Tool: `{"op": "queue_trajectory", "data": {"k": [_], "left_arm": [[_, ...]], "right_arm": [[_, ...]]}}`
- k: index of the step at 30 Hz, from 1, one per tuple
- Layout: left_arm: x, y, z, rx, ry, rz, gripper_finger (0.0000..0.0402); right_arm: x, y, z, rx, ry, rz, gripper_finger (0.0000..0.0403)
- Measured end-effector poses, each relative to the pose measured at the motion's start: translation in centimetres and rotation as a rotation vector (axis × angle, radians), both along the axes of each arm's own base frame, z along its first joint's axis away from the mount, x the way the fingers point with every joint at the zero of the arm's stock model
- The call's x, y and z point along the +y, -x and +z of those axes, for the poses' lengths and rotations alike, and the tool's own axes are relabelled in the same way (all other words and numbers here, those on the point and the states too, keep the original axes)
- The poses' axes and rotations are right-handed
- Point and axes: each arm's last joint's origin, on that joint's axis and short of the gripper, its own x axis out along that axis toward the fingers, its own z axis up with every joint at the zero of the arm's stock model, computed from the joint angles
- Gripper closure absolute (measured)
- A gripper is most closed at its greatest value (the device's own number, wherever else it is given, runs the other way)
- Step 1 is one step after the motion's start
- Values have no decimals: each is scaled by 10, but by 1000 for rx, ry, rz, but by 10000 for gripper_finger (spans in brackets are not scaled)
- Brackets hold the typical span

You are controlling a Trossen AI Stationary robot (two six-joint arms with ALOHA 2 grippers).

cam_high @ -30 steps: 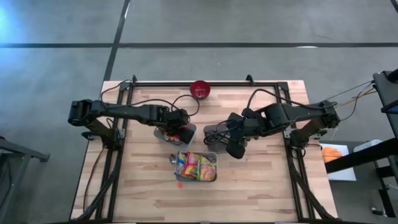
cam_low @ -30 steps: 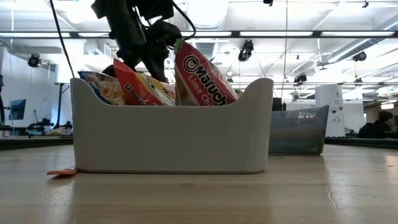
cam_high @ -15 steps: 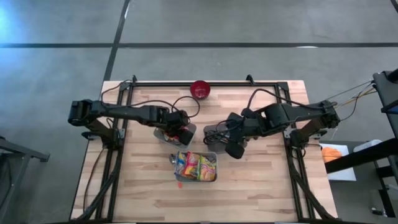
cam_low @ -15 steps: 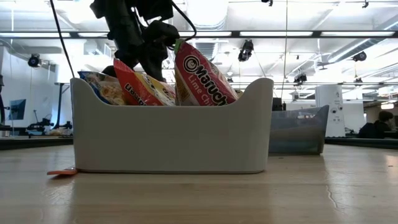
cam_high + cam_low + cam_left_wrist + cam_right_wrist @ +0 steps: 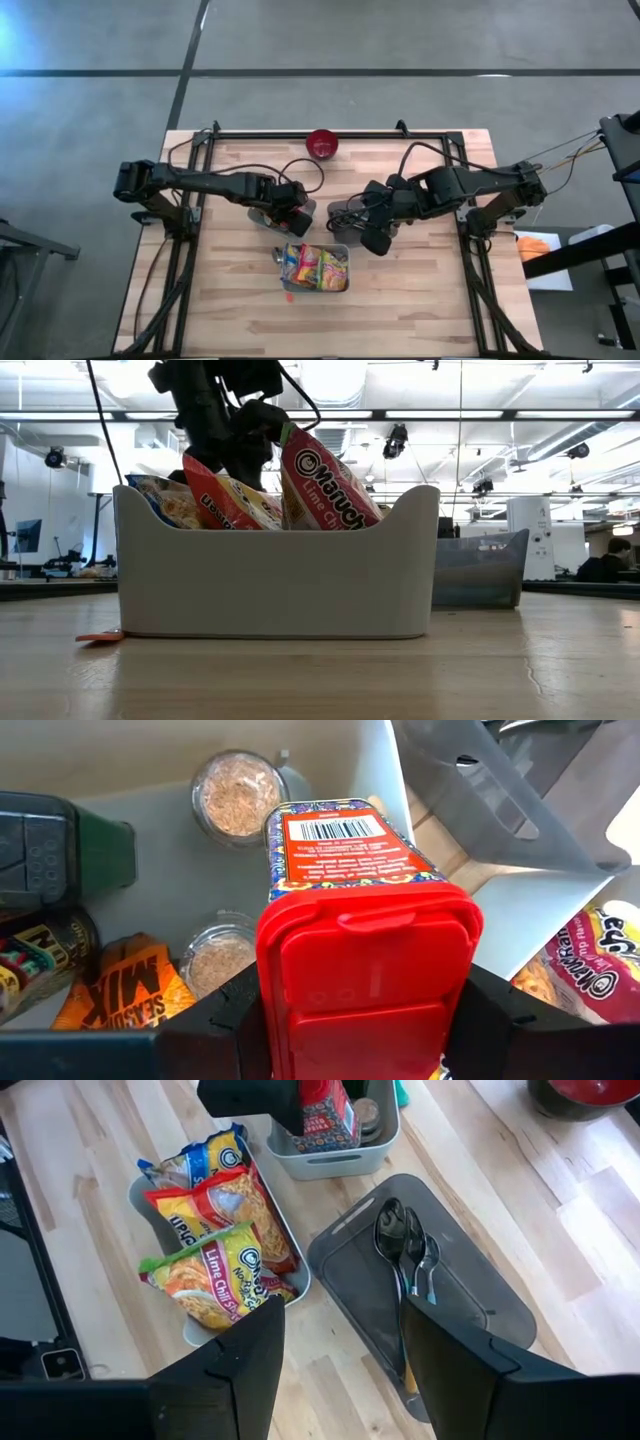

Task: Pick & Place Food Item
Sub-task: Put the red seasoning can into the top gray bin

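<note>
My left gripper [image 5: 292, 212] is shut on a seasoning container [image 5: 345, 850] with a red lid and a patterned label. It holds the container over a small grey bin [image 5: 335, 1155] at the table's middle left. In the bin [image 5: 170, 880] lie two round spice jars [image 5: 238, 795], a dark bottle [image 5: 50, 850] and an orange seasoning packet [image 5: 125, 985]. My right gripper [image 5: 340, 1370] hangs open, with nothing between its fingers, high over a dark tray [image 5: 440, 1295] that holds spoons [image 5: 405, 1245]. My left gripper pinches the container at its red lid end [image 5: 365, 970], one finger [image 5: 235, 1015] on each side. The fingers come from above, slanting steeply down. The container hangs below them, its barcode end [image 5: 335, 828] pointing into the bin; whether it touches anything there, I cannot tell.
A white bin [image 5: 315, 268] with several ramen packets [image 5: 215, 1270] stands toward the near edge, in front of both grippers. A red bowl [image 5: 322, 143] sits at the far edge. In the low view the white bin [image 5: 270, 580] hides the grey bin.
</note>
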Motion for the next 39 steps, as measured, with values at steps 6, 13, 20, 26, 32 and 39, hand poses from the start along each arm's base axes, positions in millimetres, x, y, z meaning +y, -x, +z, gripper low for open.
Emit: {"op": "queue_trajectory", "data": {"k": [6, 13, 20, 26, 32, 39], "left_arm": [[0, 2, 4, -17, 15, -25, 199], [-1, 8, 4, 12, 48, -129, 199], [-1, 9, 5, 20, 41, -158, 199], [0, 7, 4, 11, 25, -154, 199], [0, 2, -5, 26, 31, -163, 199], [0, 0, -8, 35, 29, -171, 199]], "right_arm": [[0, 0, 0, -1, 0, 0, 209], [0, 0, 0, -1, 0, 0, 209], [0, 0, 0, -1, 0, 0, 209], [0, 0, 0, -7, -6, -8, 209], [0, -1, 1, -16, -12, -17, 209], [0, -2, 0, -22, -13, -17, 209]]}}
